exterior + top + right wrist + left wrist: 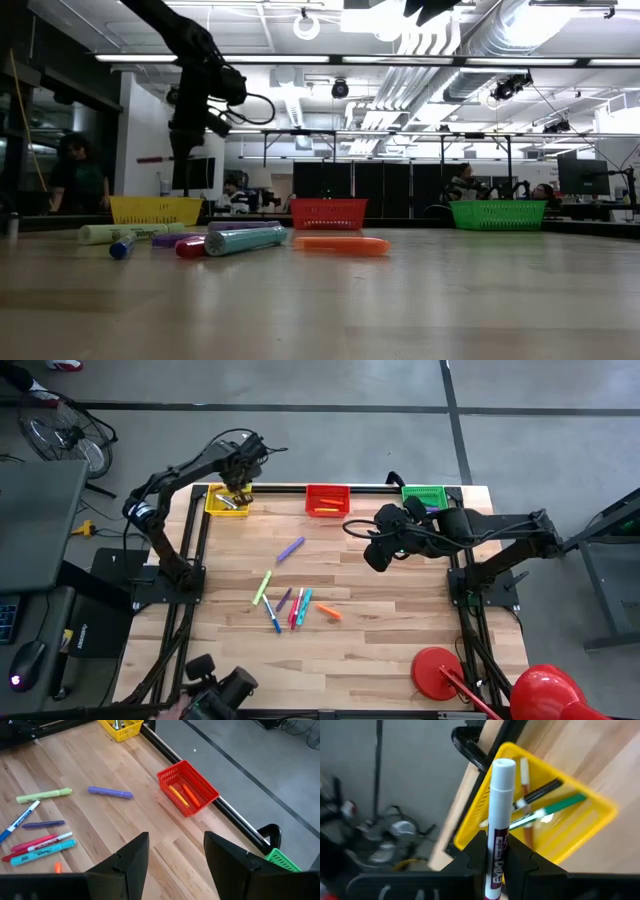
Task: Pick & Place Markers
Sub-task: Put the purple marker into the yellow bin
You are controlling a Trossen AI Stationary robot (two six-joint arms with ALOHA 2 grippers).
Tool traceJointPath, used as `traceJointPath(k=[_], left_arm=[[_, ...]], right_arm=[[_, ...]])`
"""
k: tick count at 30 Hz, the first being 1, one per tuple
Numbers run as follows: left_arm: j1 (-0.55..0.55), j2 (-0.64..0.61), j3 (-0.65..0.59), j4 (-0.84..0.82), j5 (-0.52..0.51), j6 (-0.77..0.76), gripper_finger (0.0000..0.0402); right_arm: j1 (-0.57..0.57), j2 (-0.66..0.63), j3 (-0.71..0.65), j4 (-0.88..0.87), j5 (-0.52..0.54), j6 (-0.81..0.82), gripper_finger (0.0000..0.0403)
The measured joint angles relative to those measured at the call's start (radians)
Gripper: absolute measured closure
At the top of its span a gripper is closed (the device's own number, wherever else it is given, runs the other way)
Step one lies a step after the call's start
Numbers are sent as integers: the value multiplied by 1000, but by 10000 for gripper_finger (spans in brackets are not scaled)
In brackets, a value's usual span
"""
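Markers lie in a loose cluster (290, 605) on the pale wooden table (400, 650) in the high view, well apart from both my grippers, with a purple marker (290, 549) alone nearer the baskets. My left gripper (238, 488) hangs over the yellow basket (214, 507) at the table's far left corner; my right gripper (377, 557) hovers over bare wood in front of the green basket (423, 493), with the red basket (327, 499) between the two. In the low view, the cylindrical markers lie flat on the grain: a pale green one (115, 233), a teal one (245, 240), an orange one (340, 244), with the three mesh baskets in a row behind them. In the left wrist view, my left fingers (525, 862) are clamped on a white-capped marker (499, 820) with a purple-printed label, standing upright between them directly above the yellow basket, whose plastic lattice walls hold a green marker (555, 810), a black one (542, 793) and others. In the right wrist view, my right gripper (175, 855) stands with its dark fingers spread and nothing between them; beyond lie the purple marker, a yellow-green marker (44, 795), a teal Sharpie (42, 853), and the red basket holding orange sticks (182, 795).
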Motion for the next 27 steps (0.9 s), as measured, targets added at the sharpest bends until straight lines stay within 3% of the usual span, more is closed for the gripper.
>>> traceJointPath(k=[7, 27], left_arm=[[0, 42, 0, -3, -43, 229, 373], [68, 205, -1, 28, -20, 360, 373]], right_arm=[[0, 0, 0, 0, 0, 0, 224], [0, 0, 0, -1, -14, 70, 224]])
